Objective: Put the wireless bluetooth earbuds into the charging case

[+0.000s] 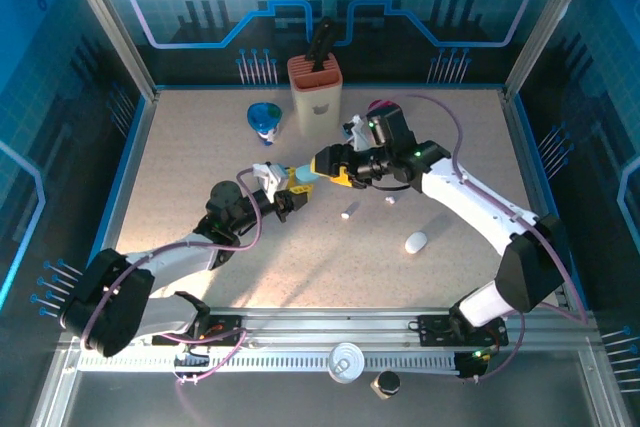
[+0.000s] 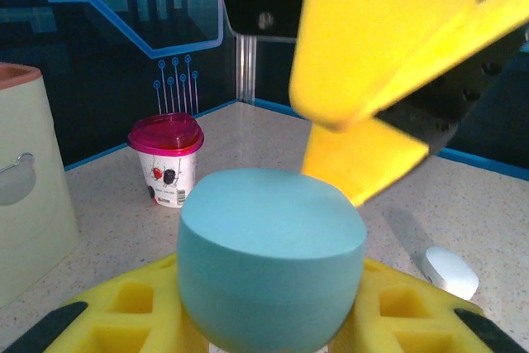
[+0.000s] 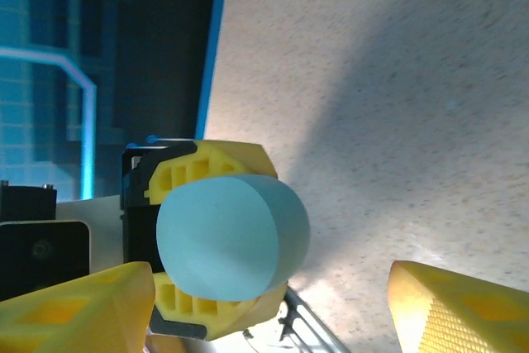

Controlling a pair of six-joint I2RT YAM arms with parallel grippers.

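Left wrist camera: the left gripper (image 1: 290, 190) is clamped on the blue case (image 2: 273, 254) (snug between its yellow fingers (image 2: 124, 316)). The right gripper (image 1: 322, 169) sits just beside it, jaws spread wide, gripping nothing. Two tiny white earbuds (image 1: 349, 213) lie loose on the table (image 1: 200, 147), near the white case (image 1: 416, 242).

Matt pale-blue plastic case (image 2: 273, 262), speckled matt table (image 1: 200, 157)

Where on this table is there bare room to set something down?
Bare: the left strip between the wall and the left arm, and the near middle between that arm and the white case. Crowded: the centre, where the left gripper and right gripper meet at the blue case beside the earbuds.
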